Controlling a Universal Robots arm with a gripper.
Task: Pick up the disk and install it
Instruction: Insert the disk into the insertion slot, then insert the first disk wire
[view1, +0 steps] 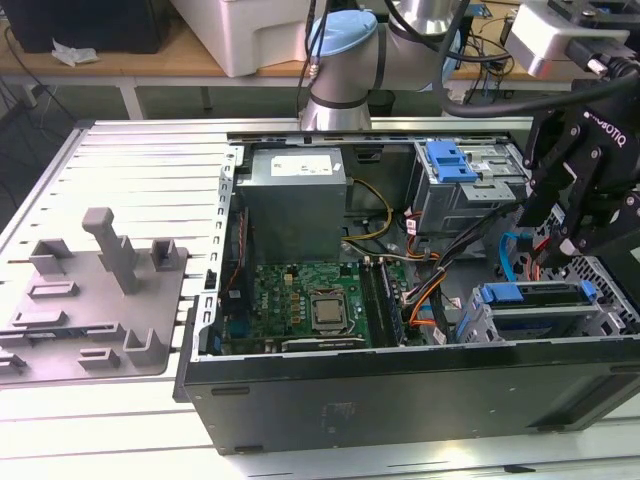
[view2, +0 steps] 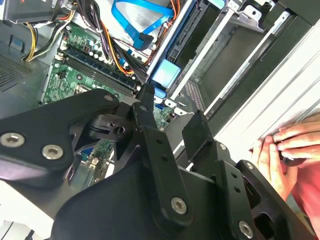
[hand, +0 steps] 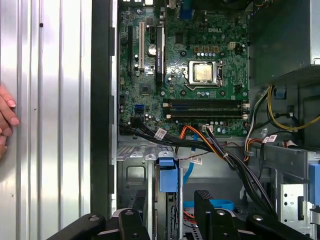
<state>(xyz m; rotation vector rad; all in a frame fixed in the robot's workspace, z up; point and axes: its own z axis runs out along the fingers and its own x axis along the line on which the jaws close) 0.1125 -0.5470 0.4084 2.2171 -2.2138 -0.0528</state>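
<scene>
Disk (view1: 535, 296) sits slotted in drive cage (view1: 475, 325) at exterior view's right, end effector (hand: 171, 200) part open above it, empty; prob. dense, stiff, shock-sensitive, so grip blue frame (hand: 167, 175) by its sides.

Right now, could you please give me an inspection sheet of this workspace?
Surface: slatted metal table, open computer case on it.
Job's things: disk on edge in the drive cage, blue carrier showing.
Clutter: grey fixture; blue bracket.
Grippers: gripper over the disk, fingers open either side.
Cables: blue ribbon, orange-black bundle beside the cage.
Surroundings: a person's hand on the table.
</scene>
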